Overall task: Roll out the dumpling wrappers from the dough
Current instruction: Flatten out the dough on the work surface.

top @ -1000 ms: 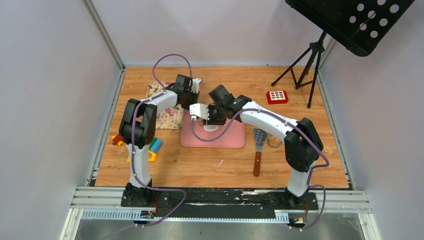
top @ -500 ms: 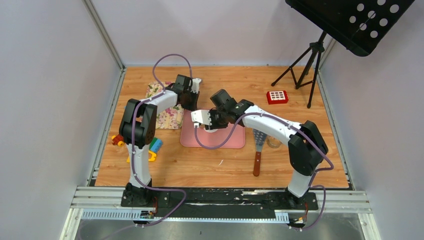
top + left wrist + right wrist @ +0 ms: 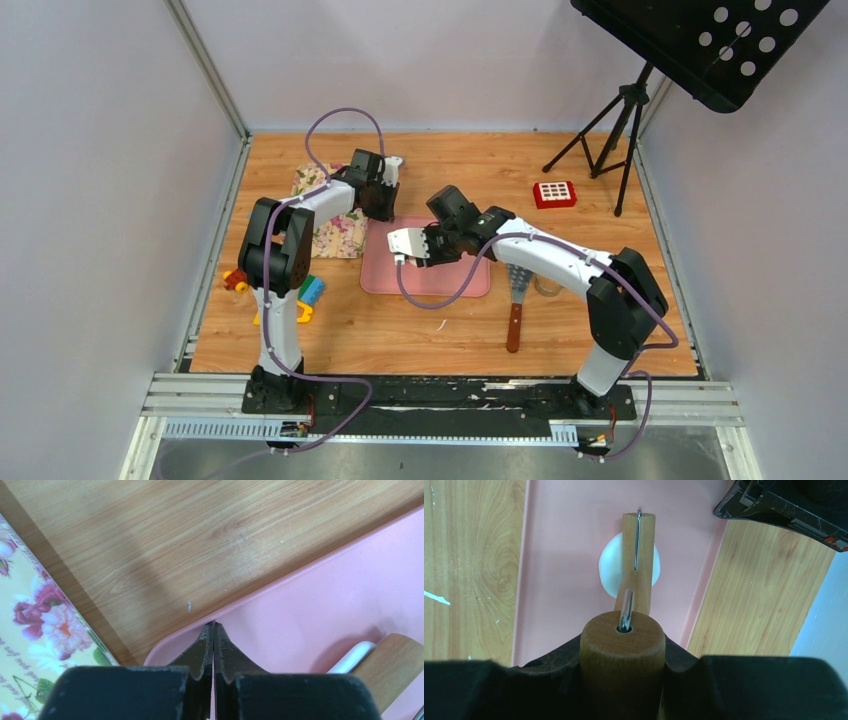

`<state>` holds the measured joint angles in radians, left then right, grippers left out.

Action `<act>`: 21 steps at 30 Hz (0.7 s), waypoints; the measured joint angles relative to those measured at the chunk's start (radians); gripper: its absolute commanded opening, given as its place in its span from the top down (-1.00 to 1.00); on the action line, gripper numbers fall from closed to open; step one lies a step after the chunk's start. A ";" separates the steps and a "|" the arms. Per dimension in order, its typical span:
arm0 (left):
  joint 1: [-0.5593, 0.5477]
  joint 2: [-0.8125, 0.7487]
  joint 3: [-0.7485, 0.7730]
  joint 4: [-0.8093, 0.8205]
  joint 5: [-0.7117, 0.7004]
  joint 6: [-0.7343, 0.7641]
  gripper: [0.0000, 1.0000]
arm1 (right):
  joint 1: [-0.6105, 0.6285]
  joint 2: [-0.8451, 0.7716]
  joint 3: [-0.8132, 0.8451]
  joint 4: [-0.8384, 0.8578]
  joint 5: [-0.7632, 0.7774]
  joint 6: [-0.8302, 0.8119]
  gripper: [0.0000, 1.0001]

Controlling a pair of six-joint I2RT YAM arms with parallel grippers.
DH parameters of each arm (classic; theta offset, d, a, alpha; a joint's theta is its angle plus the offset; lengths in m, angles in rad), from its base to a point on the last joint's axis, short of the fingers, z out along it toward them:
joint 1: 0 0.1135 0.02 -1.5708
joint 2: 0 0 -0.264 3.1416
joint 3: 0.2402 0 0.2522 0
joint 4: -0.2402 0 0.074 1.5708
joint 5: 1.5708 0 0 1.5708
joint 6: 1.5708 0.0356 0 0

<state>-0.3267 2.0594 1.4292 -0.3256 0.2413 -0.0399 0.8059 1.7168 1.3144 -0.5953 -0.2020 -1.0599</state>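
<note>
The dough is a flattened white round piece on the pink mat. It lies partly under the wooden roller. My right gripper is shut on the roller's wooden handle, and from above this gripper covers the dough. My left gripper is shut, its tips pressed on the mat's far-left corner. In the top view this gripper sits at the mat's far edge. No dumpling wrappers are in view.
A floral cloth lies left of the mat, with toy blocks nearer the front. A spatula and a small clear ring lie right of the mat. A red keypad and a tripod stand are at the back right.
My right arm has drawn back toward the near right, pulling the roller across the mat. The dough, seen below the gripper earlier, is now covered from above. The left arm has not moved.
</note>
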 measured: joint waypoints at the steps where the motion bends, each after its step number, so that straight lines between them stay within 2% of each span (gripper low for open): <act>1: 0.000 0.000 0.000 0.000 0.000 0.000 1.00 | 0.001 -0.004 -0.006 0.003 0.000 -0.001 1.00; 21: 0.000 0.000 0.000 0.000 0.000 0.000 1.00 | 0.019 -0.022 -0.026 -0.013 0.008 -0.029 1.00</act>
<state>-0.3267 2.0594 1.4292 -0.3256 0.2413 -0.0399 0.8246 1.6947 1.2888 -0.6079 -0.1944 -1.0889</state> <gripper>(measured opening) 0.006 0.331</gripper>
